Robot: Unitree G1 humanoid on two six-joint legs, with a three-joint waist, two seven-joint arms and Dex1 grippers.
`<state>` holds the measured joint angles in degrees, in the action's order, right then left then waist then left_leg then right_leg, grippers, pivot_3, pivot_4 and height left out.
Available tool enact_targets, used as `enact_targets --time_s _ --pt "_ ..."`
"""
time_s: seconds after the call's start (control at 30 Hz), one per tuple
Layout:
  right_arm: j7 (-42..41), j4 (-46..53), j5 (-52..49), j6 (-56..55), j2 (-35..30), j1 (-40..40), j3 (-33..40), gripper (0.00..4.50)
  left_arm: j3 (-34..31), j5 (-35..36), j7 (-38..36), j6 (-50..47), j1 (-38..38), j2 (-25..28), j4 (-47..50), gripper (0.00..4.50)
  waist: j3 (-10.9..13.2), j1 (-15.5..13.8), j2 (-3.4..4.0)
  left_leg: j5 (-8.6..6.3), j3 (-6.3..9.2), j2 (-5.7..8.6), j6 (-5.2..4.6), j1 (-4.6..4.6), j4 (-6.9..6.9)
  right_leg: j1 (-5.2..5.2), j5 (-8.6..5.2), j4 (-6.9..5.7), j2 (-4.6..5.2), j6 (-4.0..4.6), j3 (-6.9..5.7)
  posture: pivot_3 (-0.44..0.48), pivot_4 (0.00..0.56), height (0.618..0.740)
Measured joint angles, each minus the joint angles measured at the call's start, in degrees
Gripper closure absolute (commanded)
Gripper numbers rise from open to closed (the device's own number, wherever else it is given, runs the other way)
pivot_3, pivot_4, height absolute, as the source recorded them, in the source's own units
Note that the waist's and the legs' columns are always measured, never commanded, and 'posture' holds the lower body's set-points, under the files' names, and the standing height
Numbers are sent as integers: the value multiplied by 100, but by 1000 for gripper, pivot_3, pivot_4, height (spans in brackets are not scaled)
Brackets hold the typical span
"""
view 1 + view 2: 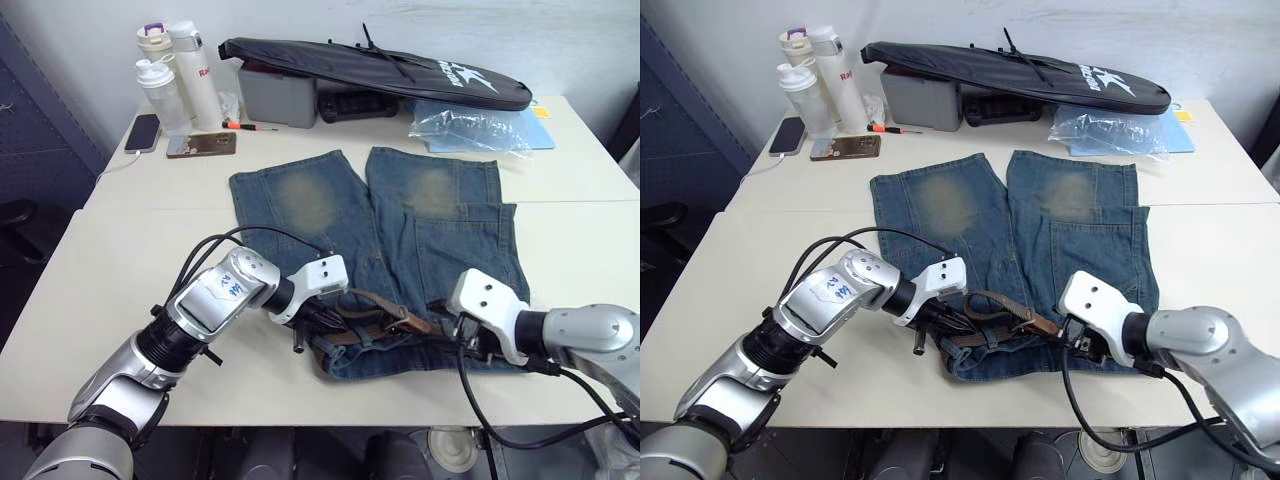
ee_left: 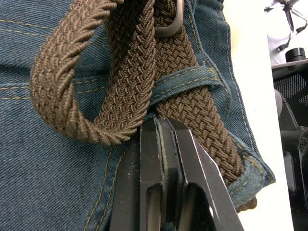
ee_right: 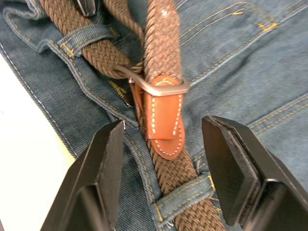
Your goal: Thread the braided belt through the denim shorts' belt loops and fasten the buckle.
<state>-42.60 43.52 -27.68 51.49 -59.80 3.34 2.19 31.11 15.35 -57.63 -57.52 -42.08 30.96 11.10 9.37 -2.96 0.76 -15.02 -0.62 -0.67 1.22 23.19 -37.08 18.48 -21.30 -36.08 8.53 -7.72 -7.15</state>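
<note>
lying flat mid-table, denim shorts [image 1: 400, 250] with legs pointing far and waistband near. running along that waistband, braided belt [image 1: 375, 322], passing under a belt loop [image 2: 192, 83] and looping back on itself. left gripper [image 2: 161, 126] sitting at the waistband's left end, fingers pressed together right against the belt loop. right gripper [image 3: 163, 132] hovering spread wide either side of the buckle [image 3: 161, 86], holding nothing.
</note>
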Motion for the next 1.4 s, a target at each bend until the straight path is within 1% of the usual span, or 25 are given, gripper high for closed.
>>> enact_targets --time_s 0.17,0.3,0.33,0.37,0.43,0.47,0.5,0.53,1.03,1.17,1.23,1.4 --pt "76 -74 128 -35 135 44 -207 1755 1 4 0 -3 0 35 4 4500 -1 2 1 0 0 0 0 0 -1 0 0 -1 0 0 0 0 150 656" --pt "114 -121 188 -32 222 63 -228 1755 8 6 -17 -3 0 125 27 4500 -1 2 2 0 0 0 0 0 0 0 0 -1 0 0 0 0 150 656" --pt "117 -129 187 -31 246 64 -228 2189 14 7 -18 -2 0 132 33 4500 -2 2 3 0 0 0 0 0 0 0 0 -1 -1 0 -1 0 150 656" --pt "118 -153 186 -28 280 74 -229 2474 29 6 -19 3 0 147 44 4500 -2 2 3 0 0 0 0 0 0 0 0 -1 0 0 0 0 150 656" --pt "125 -181 186 -26 340 94 -229 3330 38 6 -25 12 0 161 48 4500 -1 2 2 0 0 0 0 0 0 0 0 -1 0 0 0 0 150 656" --pt "123 -204 181 -26 373 104 -229 3975 42 6 -30 17 0 170 49 4500 -2 2 3 0 0 0 0 -1 1 0 0 -1 -1 0 -1 0 150 656" --pt "122 -217 180 -26 391 112 -229 4344 44 6 -33 20 0 171 49 4500 -2 2 3 0 0 0 0 0 1 0 0 -1 -1 0 -1 0 150 656" --pt "119 -232 180 -26 414 137 -229 4432 46 5 -35 23 0 174 49 4500 -2 3 3 0 0 0 0 -1 0 0 0 -1 -1 0 -1 0 150 656" --pt "-38 -360 112 -4 395 217 -161 4432 105 -20 -38 178 21 256 47 4500 -3 3 5 0 -1 1 0 0 0 0 0 -1 0 0 0 0 150 656" --pt "-296 -446 53 -79 188 -14 157 4432 184 -52 -39 194 88 298 46 4500 -3 -23 6 0 2 0 0 1 -2 -1 0 -1 1 0 -2 0 150 656" --pt "-412 -513 -15 -144 185 -175 369 4432 254 -108 -66 260 87 341 46 4500 -2 -23 4 0 1 1 0 1 -2 -2 0 0 1 0 -1 0 150 656" --pt "-474 -581 -457 7 361 -248 798 4432 292 -200 -82 365 87 370 42 4500 1 -15 -2 0 0 0 0 1 -1 -1 0 0 1 0 -1 0 150 656"
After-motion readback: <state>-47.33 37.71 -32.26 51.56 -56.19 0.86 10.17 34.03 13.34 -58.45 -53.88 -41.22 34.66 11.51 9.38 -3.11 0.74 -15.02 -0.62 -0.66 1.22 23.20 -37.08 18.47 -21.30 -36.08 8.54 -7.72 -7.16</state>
